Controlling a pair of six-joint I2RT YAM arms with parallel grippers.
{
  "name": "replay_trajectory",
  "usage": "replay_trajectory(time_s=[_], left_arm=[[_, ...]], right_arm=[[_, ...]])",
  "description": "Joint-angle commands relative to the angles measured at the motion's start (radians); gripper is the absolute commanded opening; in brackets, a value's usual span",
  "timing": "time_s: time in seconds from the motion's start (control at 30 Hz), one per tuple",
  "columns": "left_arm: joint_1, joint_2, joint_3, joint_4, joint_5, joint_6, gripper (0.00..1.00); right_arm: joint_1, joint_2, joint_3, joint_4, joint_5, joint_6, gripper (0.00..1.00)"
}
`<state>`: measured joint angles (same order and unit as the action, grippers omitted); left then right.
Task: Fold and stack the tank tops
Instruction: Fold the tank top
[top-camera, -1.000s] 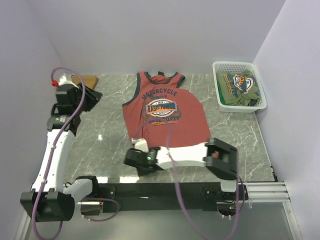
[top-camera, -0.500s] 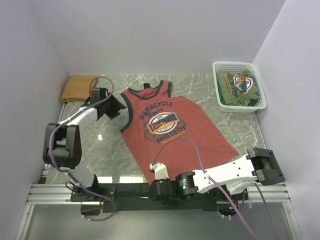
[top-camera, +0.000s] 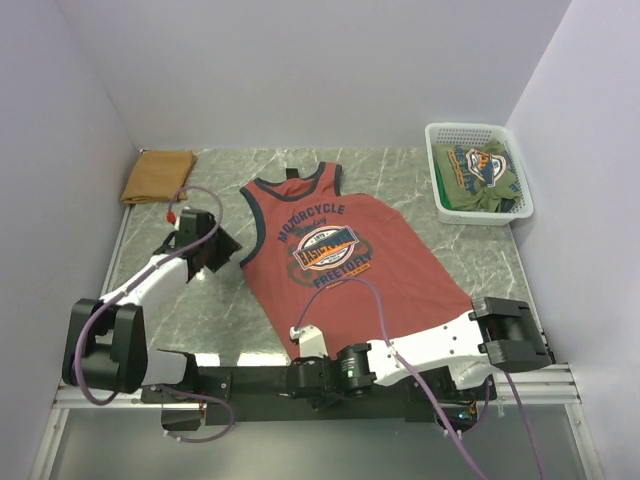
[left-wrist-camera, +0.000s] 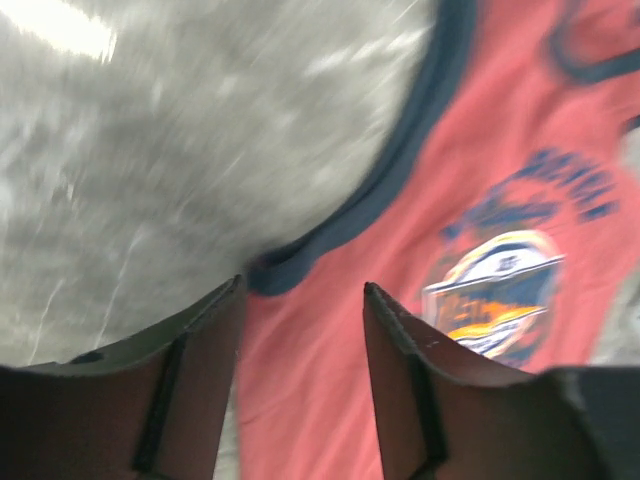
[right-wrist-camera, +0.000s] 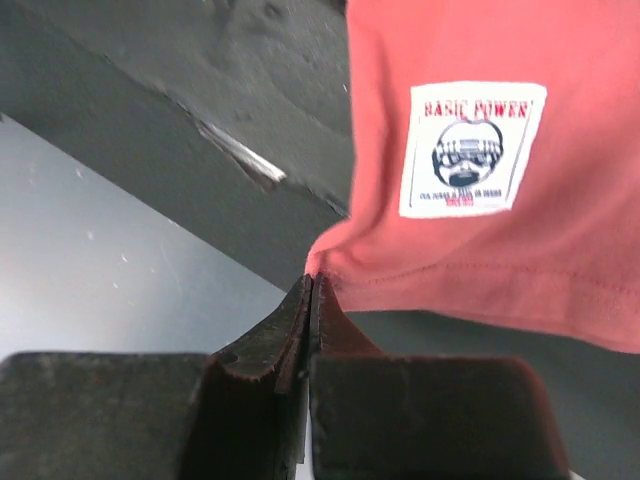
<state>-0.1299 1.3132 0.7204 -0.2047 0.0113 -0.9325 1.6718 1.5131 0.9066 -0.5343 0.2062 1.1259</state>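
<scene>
The rust-red cloth tank top (top-camera: 330, 255) looks limp and light. The right hand (right-wrist-camera: 310, 290) pinches its hem corner at the tabletop's (top-camera: 215, 310) near edge, and the left hand (left-wrist-camera: 303, 288) gapes wide above the armhole trim (left-wrist-camera: 400, 150), a likely hold.

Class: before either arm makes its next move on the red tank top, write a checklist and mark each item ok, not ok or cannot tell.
1. Right claw shut on the hem corner of the red tank top: ok.
2. Left claw open over the armhole trim: ok.
3. Left claw touching cloth: cannot tell.
4. Red tank top square to the table edge: not ok, skewed.
5. Tan tank top clear of both arms: ok.
</scene>
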Motion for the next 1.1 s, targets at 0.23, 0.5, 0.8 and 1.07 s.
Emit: replay_trajectory(time_s=[0.23,0.5,0.8,1.07], left_arm=[[-0.069,0.093,-0.070,0.093,-0.008,-0.037,0.50],[-0.077,0.191,-0.009,0.096,-0.008,-0.017,0.25],[0.022,0.264,0.241,-0.079,-0.132,0.058,0.01],[0.167,0.296,0.436,-0.222,-0.162,0.127,0.00]], right_arm=[[-0.053,-0.016,0.072,0.020,0.007,-0.052,0.00],[-0.063,-0.019,0.078,0.020,-0.004,-0.060,0.00],[-0.112,0.082,0.239,0.048,-0.088,-0.164,0.00],[-0.113,0.369,0.618,-0.022,-0.263,-0.297,0.00]])
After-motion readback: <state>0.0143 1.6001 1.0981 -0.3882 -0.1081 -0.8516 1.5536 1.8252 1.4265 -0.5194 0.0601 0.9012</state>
